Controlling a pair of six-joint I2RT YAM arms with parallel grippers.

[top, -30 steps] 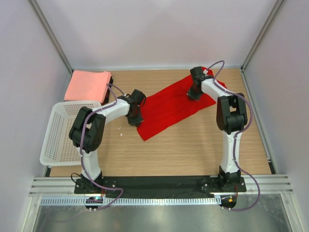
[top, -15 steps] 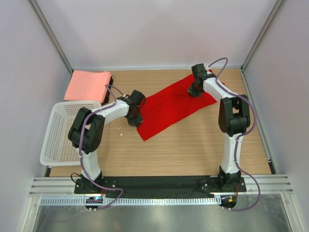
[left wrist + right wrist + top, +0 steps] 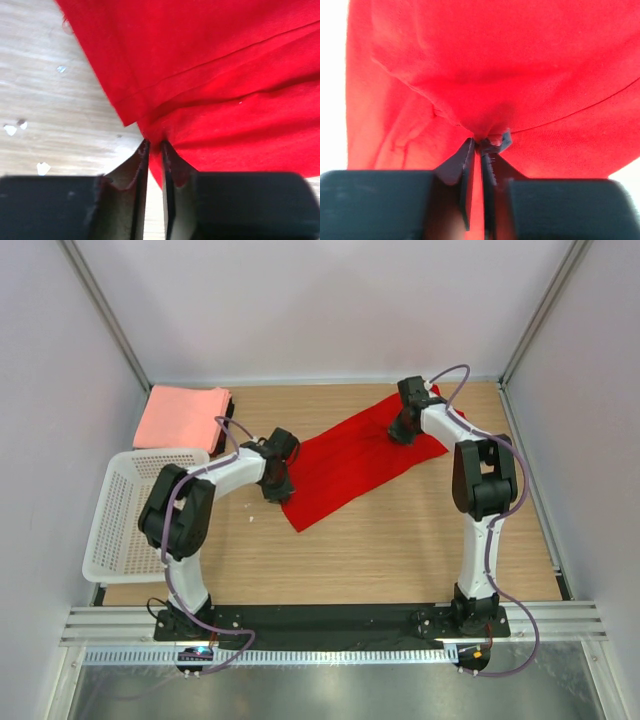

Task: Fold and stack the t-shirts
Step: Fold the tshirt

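Note:
A bright red t-shirt [image 3: 350, 460] lies spread in a long diagonal band across the middle of the table. My left gripper [image 3: 279, 490] sits at its near-left end; in the left wrist view the jaws [image 3: 154, 145] stand nearly together with a fold of the red t-shirt [image 3: 225, 75] caught between their tips. My right gripper [image 3: 401, 432] is at the far-right end, its tips [image 3: 479, 142] pinching a bunched fold of the red t-shirt [image 3: 495, 60]. A folded salmon-pink t-shirt [image 3: 182, 416] lies at the back left, on top of a dark one [image 3: 229, 408].
A white mesh basket [image 3: 125, 510] stands at the left edge, close to the left arm's elbow. Bare wooden table [image 3: 400, 540] stretches in front of the shirt. Grey walls close in the back and both sides.
The right gripper has barely moved at the shirt's far end. The left gripper has barely moved at the near-left end.

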